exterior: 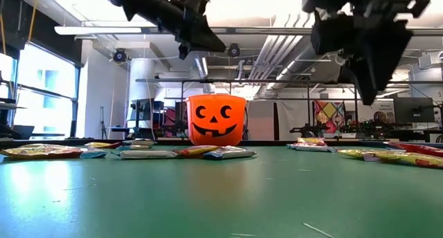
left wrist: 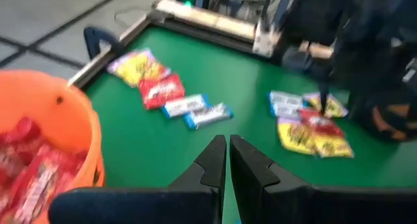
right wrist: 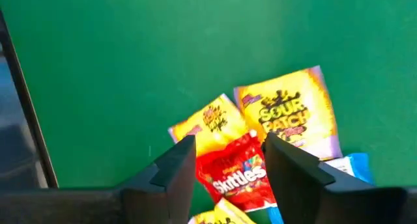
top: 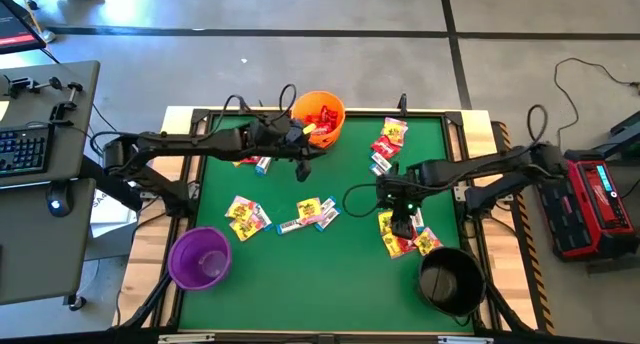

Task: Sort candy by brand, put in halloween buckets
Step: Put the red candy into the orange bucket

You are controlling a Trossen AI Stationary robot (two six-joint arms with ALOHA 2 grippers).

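The orange halloween bucket [top: 318, 117] stands at the table's far edge with red candy inside [left wrist: 29, 172]. The purple bucket [top: 200, 258] is near left and the black bucket [top: 450, 279] near right. Candy packets lie flat in loose groups on the green table [top: 245, 216] [top: 310, 214] [top: 390, 139]. My left gripper [left wrist: 227, 142] is shut and empty, in the air just beside the orange bucket. My right gripper [right wrist: 228, 142] is open and points down, well above a red packet [right wrist: 238, 175] that lies among yellow packets [right wrist: 290, 116].
A black frame [top: 180, 184] runs around the green table. A few packets [top: 255, 162] lie under my left arm. Cables and a red box [top: 595, 199] sit off the table's right side, and a desk with a keyboard [top: 25, 149] stands to the left.
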